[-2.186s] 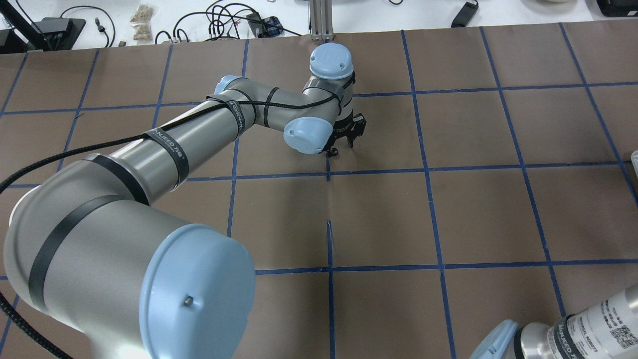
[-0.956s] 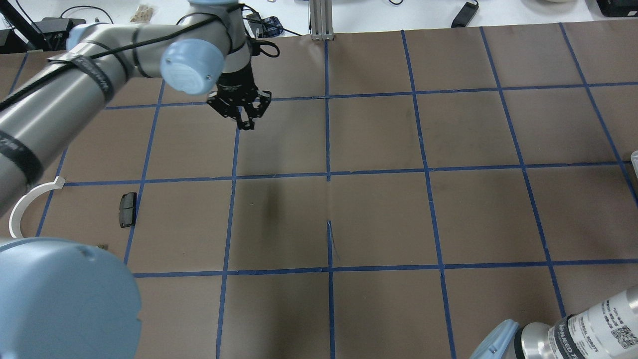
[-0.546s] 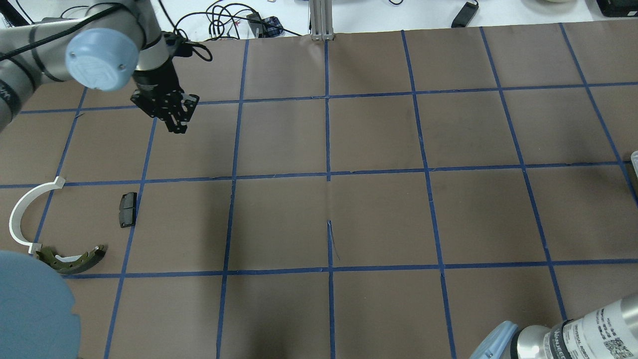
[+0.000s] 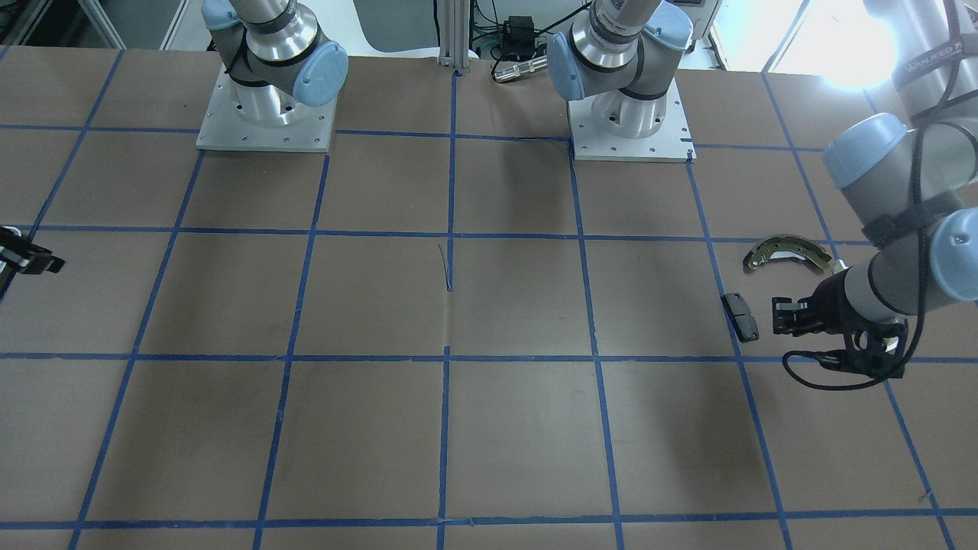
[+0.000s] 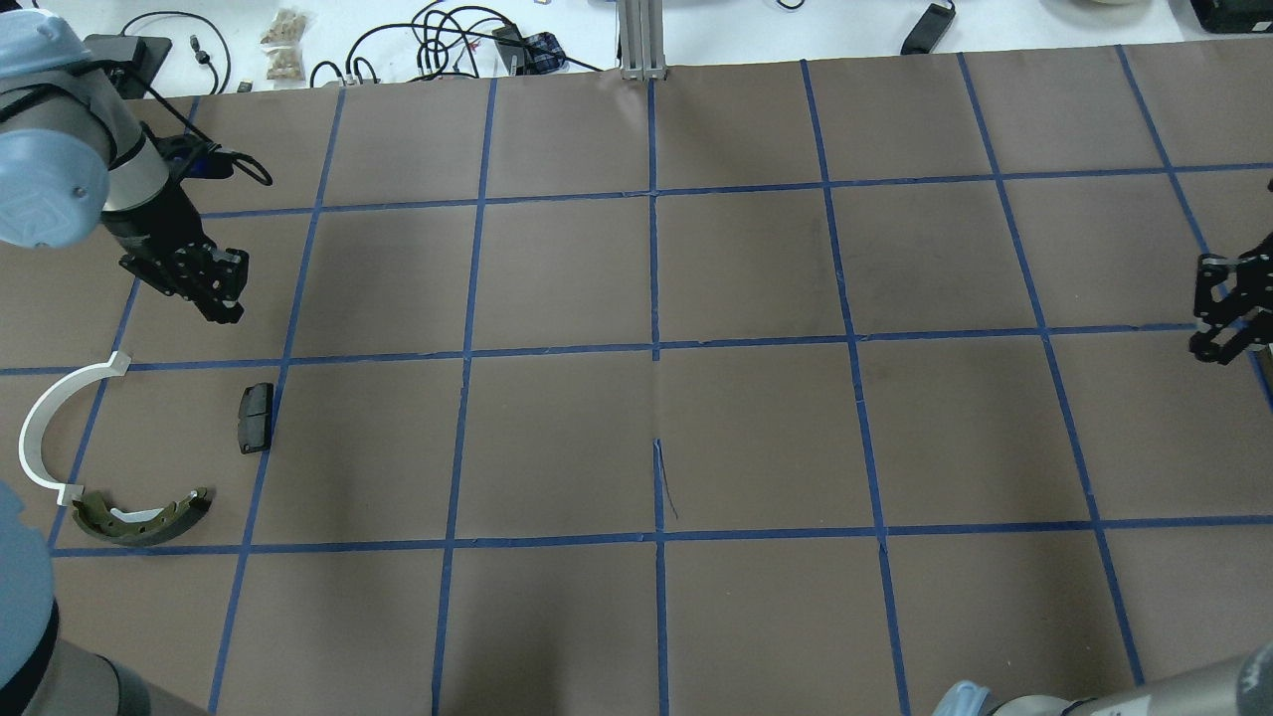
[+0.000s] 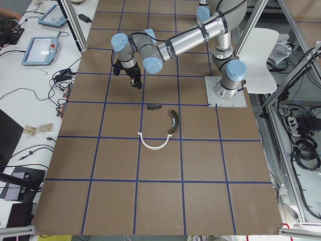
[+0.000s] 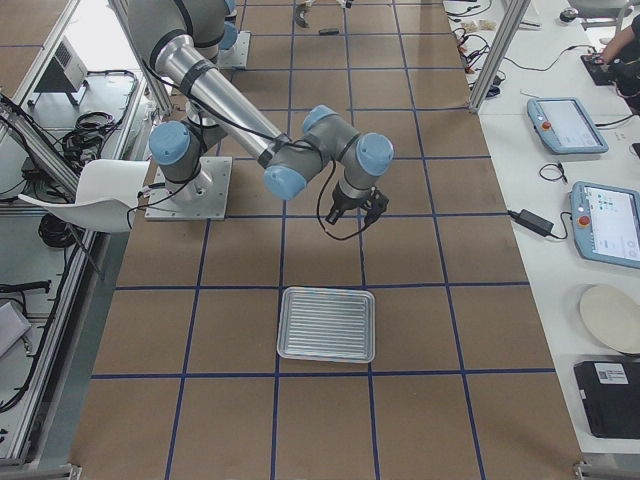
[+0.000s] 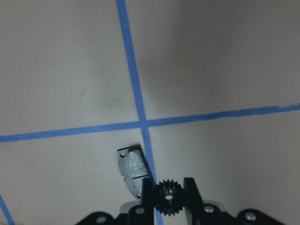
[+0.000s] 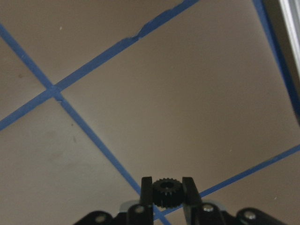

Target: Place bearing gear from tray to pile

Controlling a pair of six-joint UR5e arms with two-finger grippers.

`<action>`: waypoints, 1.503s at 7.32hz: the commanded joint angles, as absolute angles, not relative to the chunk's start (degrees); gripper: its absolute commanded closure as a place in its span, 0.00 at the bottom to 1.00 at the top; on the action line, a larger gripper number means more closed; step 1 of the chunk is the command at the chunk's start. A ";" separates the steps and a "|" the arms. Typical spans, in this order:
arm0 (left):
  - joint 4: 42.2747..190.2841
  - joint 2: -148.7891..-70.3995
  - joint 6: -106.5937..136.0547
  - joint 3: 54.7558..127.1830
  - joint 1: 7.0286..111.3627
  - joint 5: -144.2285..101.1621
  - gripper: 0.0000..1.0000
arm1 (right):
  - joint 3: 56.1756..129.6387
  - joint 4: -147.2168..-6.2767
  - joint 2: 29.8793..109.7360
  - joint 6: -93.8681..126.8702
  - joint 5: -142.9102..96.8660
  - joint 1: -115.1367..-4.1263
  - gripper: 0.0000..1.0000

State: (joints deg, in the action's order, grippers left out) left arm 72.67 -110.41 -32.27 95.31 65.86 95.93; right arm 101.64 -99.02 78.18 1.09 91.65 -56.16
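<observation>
My left gripper (image 5: 217, 298) is shut on a small black bearing gear (image 8: 168, 198), above the mat just beyond the pile. The pile is a black pad (image 5: 255, 418), a white plastic arc (image 5: 48, 418) and a brass-grey brake shoe (image 5: 144, 517). In the left wrist view the pad (image 8: 133, 168) lies just ahead of the fingertips. My right gripper (image 5: 1218, 323) at the table's right edge is shut on another black gear (image 9: 164, 191). The silvery tray (image 7: 326, 324) lies near it, and its rim (image 9: 293, 18) shows in the right wrist view.
The brown mat with blue tape grid (image 5: 656, 348) covers the table. Cables and small items (image 5: 448, 40) lie along the far edge. Both arm bases (image 4: 263, 114) stand on plates at the robot's side.
My left arm has swung from the table's middle to the far left, ending beside the pile with its gear. My right gripper has come into view at the right edge.
</observation>
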 commanded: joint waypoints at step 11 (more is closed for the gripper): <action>65.04 -102.05 -21.71 103.53 72.99 89.74 0.00 | 106.96 -137.98 66.18 86.84 73.21 -106.17 0.91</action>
State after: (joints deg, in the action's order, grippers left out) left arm 63.48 -103.21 -29.81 104.12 67.88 89.80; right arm 107.12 -135.45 67.79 85.82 74.29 -105.81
